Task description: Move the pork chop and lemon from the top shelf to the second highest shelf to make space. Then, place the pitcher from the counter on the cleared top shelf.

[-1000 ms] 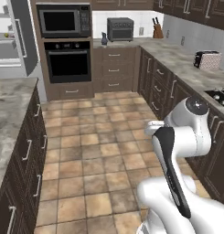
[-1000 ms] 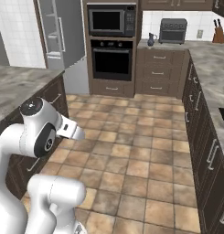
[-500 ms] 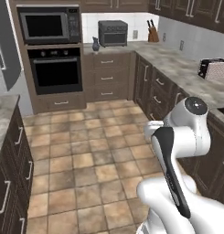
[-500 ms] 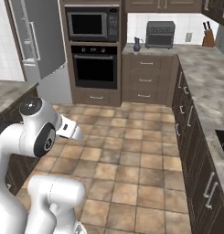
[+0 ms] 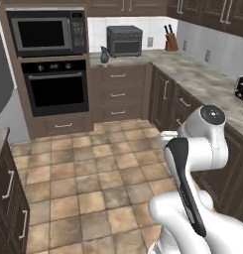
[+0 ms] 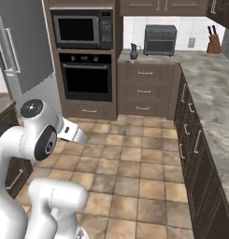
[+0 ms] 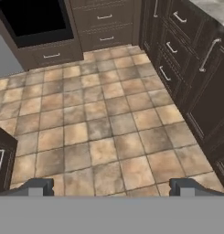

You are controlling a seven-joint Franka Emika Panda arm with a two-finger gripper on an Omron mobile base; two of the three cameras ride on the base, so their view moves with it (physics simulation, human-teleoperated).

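Observation:
The pitcher [image 5: 104, 54] [image 6: 133, 51], a dark blue-grey jug, stands on the far counter just left of a toaster oven. My gripper [image 7: 112, 187] is open, with nothing between its fingertips [image 7: 38, 186], and points down at the tiled floor, far from the pitcher. The grey fridge [image 6: 22, 51] stands at the left with its door open. The pork chop, the lemon, the top shelf and the second highest shelf are hidden behind that door.
A microwave [image 6: 83, 29] sits above a wall oven [image 6: 87, 78]. The toaster oven [image 6: 160, 39] and a knife block [image 6: 212, 42] stand on the back counter. Dark drawers [image 7: 186, 59] line the right side and a dark cabinet [image 5: 6, 198] the near left. Tiled floor [image 5: 88, 173] lies between.
The whole picture has shifted left and the oven wall has grown larger, so the base has driven toward it. The gripper has stayed open.

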